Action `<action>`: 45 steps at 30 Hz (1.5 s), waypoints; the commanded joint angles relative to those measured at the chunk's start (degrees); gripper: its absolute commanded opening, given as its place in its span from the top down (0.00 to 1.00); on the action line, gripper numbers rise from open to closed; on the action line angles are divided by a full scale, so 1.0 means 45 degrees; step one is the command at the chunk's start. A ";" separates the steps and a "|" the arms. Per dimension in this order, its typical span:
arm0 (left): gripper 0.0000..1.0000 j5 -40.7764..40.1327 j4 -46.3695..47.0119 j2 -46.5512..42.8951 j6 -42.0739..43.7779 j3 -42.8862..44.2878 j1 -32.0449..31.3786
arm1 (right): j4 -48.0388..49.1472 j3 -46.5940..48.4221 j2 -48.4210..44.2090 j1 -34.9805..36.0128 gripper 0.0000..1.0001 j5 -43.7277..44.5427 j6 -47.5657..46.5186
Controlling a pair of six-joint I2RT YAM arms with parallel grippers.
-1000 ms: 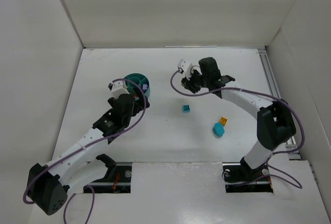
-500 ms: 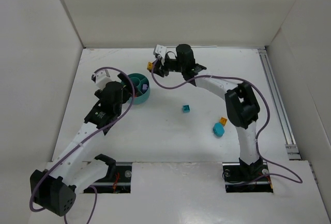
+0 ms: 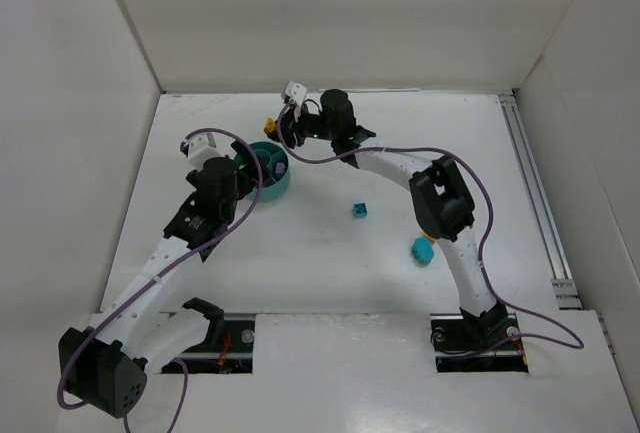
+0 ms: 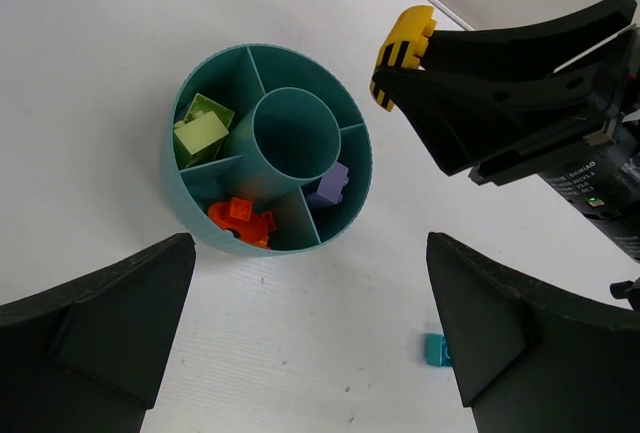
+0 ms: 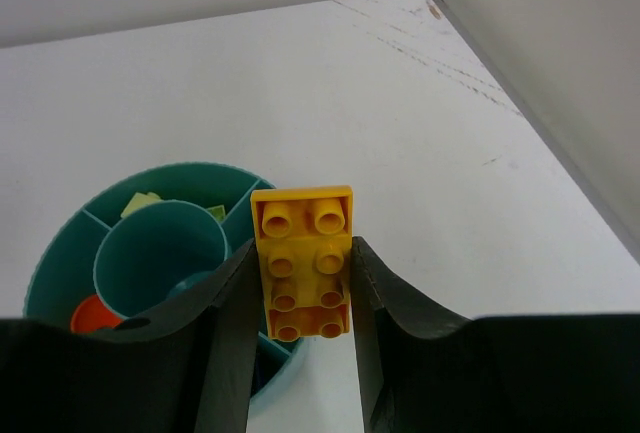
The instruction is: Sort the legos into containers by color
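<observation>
Top view: right gripper (image 3: 276,127) clamps a yellow lego (image 3: 268,122) just beyond the round teal dish (image 3: 285,185).

Left wrist: left gripper (image 4: 310,253) gapes wide and empty above the ribbed plastic dish. Lime, orange and lilac legos sit in separate compartments. White print on the right gripper is unreadable.

Right wrist: black fingers (image 5: 230,313) pinch the studded brick over the rim.

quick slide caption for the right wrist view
Right pincer holds a yellow lego beside the teal divided dish.

text: white print (image 4: 578,171) | on: right tool (image 4: 408,65) housing | legible: no, too small
</observation>
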 commanded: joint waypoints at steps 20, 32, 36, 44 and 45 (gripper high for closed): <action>0.00 -0.0018 0.0591 -0.0087 0.0176 -0.0317 0.0067 | 0.0874 0.1029 0.1199 0.0495 0.59 0.0201 0.1675; 0.00 0.0099 0.0591 0.0031 0.0176 -0.0317 0.0067 | 0.0874 0.1028 0.0847 0.0612 0.58 -0.0209 0.1791; 0.00 0.0216 0.0591 0.0031 0.0176 -0.0317 0.0067 | 0.0874 0.0910 0.0847 0.0612 0.56 -0.0327 0.1792; 0.00 0.0216 0.0591 0.0031 0.0176 -0.0317 0.0067 | 0.1011 0.0559 0.0593 0.0612 0.43 -0.0561 0.1929; 0.00 0.0332 0.0591 0.0031 0.0176 -0.0317 0.0067 | 0.1011 0.0559 0.0593 0.0612 0.43 -0.0561 0.1929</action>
